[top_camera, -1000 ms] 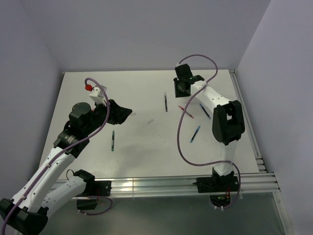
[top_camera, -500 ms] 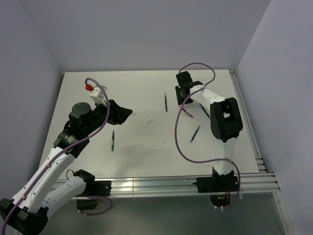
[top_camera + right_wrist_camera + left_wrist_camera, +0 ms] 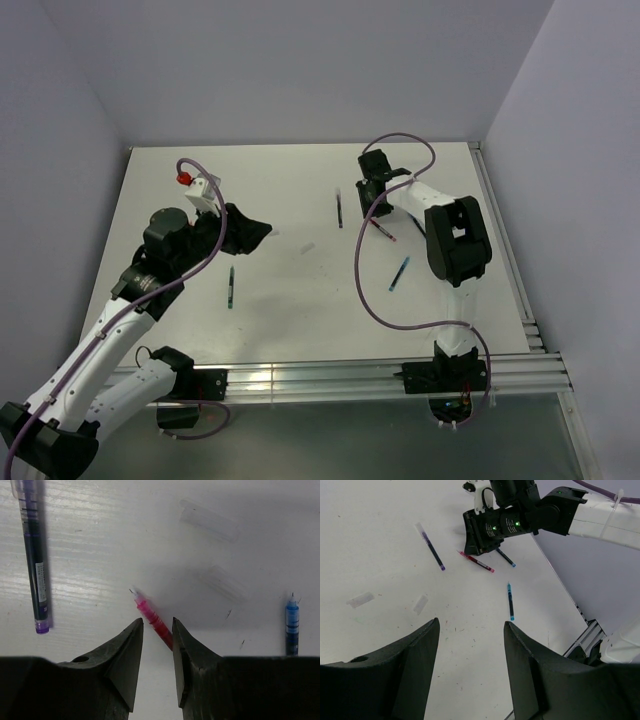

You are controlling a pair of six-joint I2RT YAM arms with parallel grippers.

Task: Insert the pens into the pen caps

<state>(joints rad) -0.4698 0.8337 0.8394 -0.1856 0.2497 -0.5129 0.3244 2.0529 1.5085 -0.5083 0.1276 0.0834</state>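
Right now we see the right end effector [image 3: 156, 624] low over the far right part of the bench [image 3: 290, 330]. Its jaws stand a narrow gap apart, and the red pen [image 3: 149, 613] runs slantwise between them. The pen's needle tip points away from the fingers, while its rear end goes out of sight behind the finger on the right of the wrist view. We cannot tell whether the jaws pinch the pen or only straddle it.

Off to one side, well apart, lies a purple pen [image 3: 37, 565]. On the other side lies a blue-tipped pen [image 3: 291, 625]. Two translucent pen caps [image 3: 209, 521] rest on the bench beyond the red pen's tip, one nearer to it than the other, and neither touches any pen.

Meanwhile the left end effector [image 3: 471, 625] hangs over the left middle of the bench, its jaws wide apart with only bare bench between them. Ahead of it lie two pale caps [image 3: 420, 604], apart from each other. Farther on is a light blue pen [image 3: 510, 601], lying alone. From above, a green pen [image 3: 231, 287] sits on the near side of that end effector and does not touch it.
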